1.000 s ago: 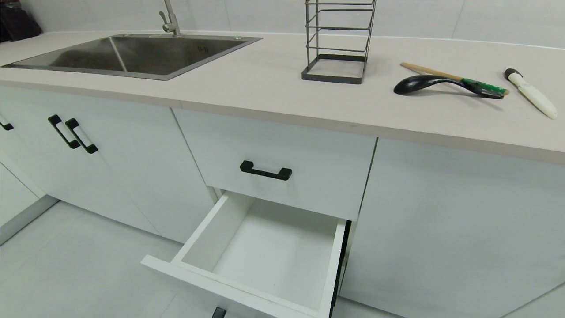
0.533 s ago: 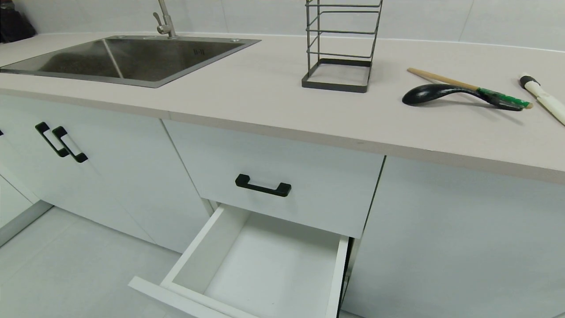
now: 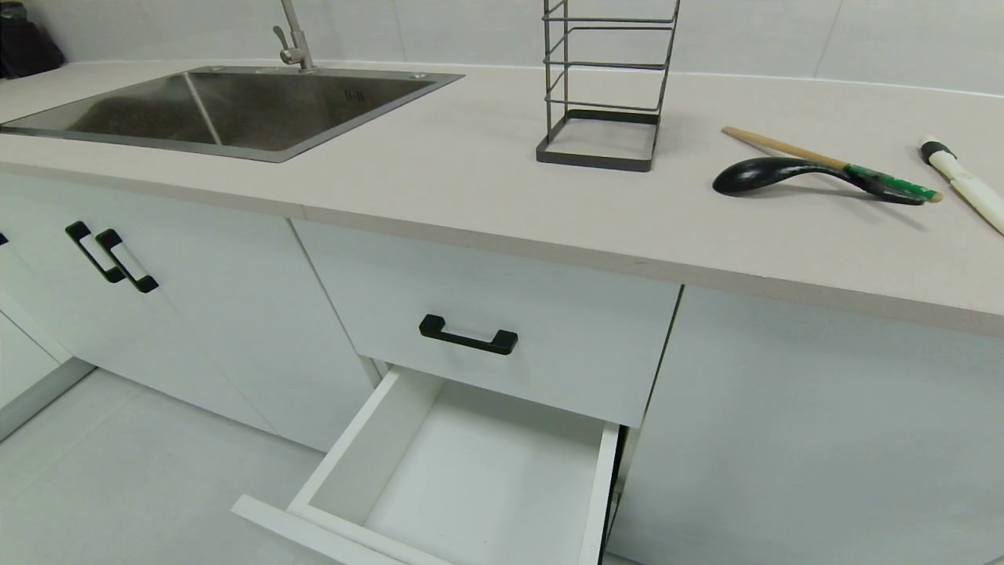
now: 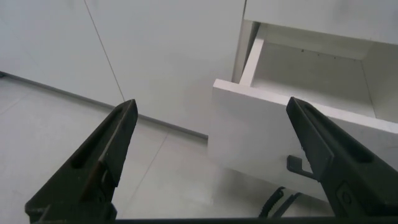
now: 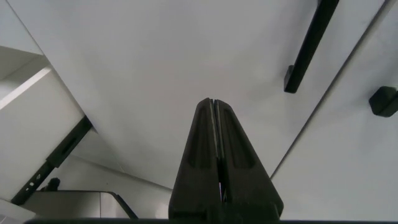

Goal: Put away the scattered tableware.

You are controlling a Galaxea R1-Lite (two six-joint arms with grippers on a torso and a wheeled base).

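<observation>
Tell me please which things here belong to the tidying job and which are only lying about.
Job: black spoon, wooden stick with green end, white-handled utensil, open drawer.
Lying about: sink, tap, wire rack, closed drawer.

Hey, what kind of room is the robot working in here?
Most likely a home-style kitchen: a steel sink with a faucet set into the countertop, white cabinets with an open drawer beneath, and a black spoon lying near a wire rack.
</observation>
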